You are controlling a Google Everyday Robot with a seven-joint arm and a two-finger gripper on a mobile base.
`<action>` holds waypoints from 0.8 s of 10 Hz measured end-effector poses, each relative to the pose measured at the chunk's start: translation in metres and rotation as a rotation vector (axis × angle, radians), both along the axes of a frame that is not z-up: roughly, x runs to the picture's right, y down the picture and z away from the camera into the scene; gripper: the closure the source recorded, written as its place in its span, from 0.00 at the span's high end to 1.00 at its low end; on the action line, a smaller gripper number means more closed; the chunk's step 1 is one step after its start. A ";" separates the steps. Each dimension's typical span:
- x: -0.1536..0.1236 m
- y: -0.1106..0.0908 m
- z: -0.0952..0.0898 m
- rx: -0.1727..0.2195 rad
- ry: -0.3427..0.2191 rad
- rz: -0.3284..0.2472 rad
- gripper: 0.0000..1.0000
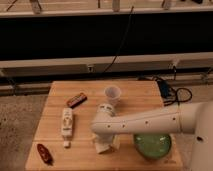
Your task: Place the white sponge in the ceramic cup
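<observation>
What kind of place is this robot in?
Probably a lab or test room: a wooden table, cables on the floor, and the robot's gripper low over the table's front.

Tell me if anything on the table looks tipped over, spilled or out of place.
The white bottle lies on its side. The cup stands upright, the bowl sits flat, and nothing is spilled. The end effector is down at the sponge, near the front edge of the table.
</observation>
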State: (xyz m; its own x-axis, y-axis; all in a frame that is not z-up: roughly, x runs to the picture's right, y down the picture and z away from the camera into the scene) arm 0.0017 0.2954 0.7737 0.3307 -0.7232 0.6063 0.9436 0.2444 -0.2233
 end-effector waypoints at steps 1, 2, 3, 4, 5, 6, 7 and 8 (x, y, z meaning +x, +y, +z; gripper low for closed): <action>0.000 0.001 0.000 -0.001 -0.001 -0.002 0.80; -0.001 0.001 0.000 -0.001 -0.002 -0.003 0.80; -0.001 0.002 0.000 -0.002 -0.003 -0.005 0.80; -0.001 0.002 0.000 -0.001 -0.004 -0.009 0.80; -0.002 0.003 0.000 -0.001 -0.005 -0.012 0.80; -0.002 0.003 0.000 -0.001 -0.006 -0.014 0.80; -0.002 0.004 0.000 -0.002 -0.006 -0.014 0.80; -0.003 0.004 -0.001 -0.003 -0.007 -0.015 0.80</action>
